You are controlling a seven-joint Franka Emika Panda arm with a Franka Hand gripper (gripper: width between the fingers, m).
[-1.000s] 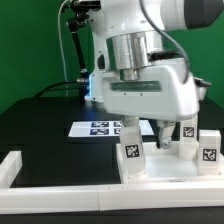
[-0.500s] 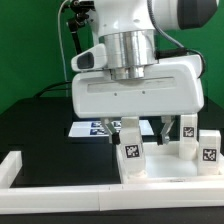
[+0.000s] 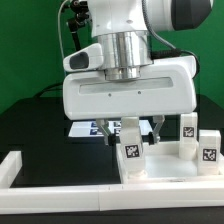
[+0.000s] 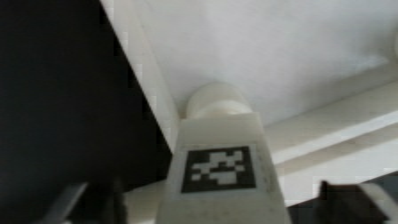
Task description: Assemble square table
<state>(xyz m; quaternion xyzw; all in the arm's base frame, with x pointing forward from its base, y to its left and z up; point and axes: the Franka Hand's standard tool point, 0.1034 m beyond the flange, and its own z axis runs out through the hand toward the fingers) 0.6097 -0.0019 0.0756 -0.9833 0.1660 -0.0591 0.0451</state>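
Even, bright overhead light washes the white gripper housing and the tray-like top below it almost to glare, though their edges stay distinct, while the black table beside the gripper swallows detail and shows only faint shadow. Both pictures are coarse and soft. In the wrist view the leg between the fingers is blurred, though its tag's squares can be made out, and the fingertips are dark, out-of-focus shapes.
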